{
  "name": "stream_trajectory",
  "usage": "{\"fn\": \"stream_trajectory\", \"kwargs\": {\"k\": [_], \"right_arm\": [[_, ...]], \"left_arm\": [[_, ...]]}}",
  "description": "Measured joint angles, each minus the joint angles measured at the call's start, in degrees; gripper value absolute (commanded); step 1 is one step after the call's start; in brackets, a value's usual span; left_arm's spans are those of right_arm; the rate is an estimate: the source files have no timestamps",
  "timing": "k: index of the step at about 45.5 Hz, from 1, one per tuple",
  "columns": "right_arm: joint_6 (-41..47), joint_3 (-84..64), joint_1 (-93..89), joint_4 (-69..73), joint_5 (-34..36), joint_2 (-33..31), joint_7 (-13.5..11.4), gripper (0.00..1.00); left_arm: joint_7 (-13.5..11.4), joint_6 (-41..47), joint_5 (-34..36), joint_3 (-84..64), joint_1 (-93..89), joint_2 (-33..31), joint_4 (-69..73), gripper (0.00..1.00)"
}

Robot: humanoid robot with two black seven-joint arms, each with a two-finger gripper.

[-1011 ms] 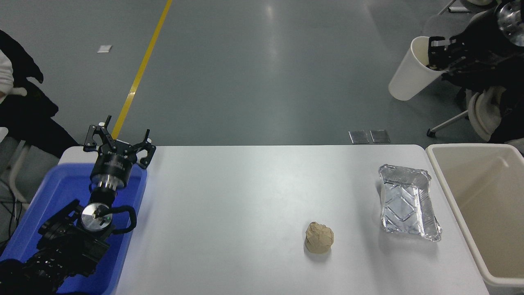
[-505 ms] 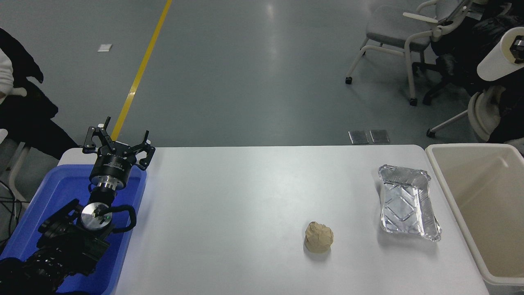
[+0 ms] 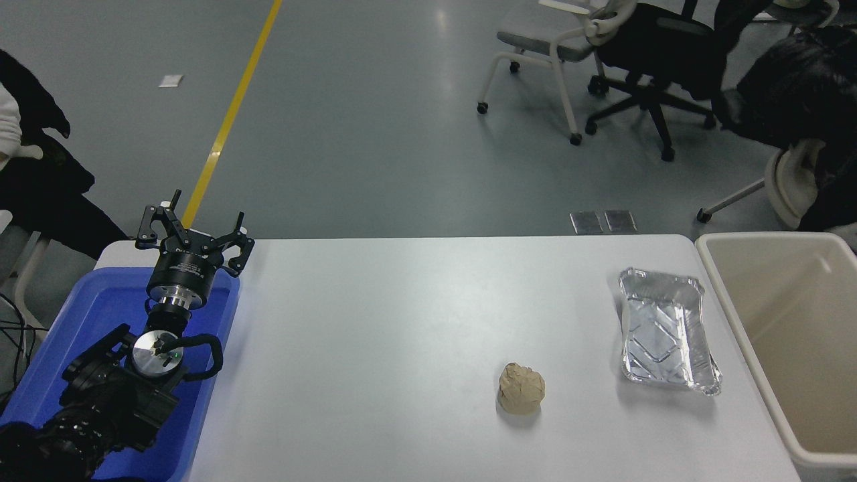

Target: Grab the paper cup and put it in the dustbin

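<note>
Grey floor and office chairs (image 3: 589, 40) are seen beyond a white table (image 3: 402, 321); no paper cup is visible anywhere.

The left gripper (image 3: 194, 227) is parked with jaws spread wide and nothing held above the blue tray (image 3: 40, 375), probably kept clear of the work. The right arm is out of view, so neither it nor the cup can be placed. The dustbin (image 3: 790, 335) is cut by the right edge, beside the foil tray (image 3: 666, 331); a brown paper ball (image 3: 521, 388) is left on the table.
</note>
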Motion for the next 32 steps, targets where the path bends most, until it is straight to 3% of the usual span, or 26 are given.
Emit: {"fn": "stream_trajectory", "kwargs": {"k": [15, 32], "right_arm": [[-11.3, 15.4, -13.1, -1.3, 0.2, 4.5, -0.2, 0.0], [-17.2, 25.6, -21.9, -3.6, 0.5, 14.0, 0.0, 0.0]], "left_arm": [[0.0, 0.0, 0.0, 0.0, 0.0, 0.0, 0.0, 0.99], [0.0, 0.0, 0.0, 0.0, 0.0, 0.0, 0.0, 0.99]]}}
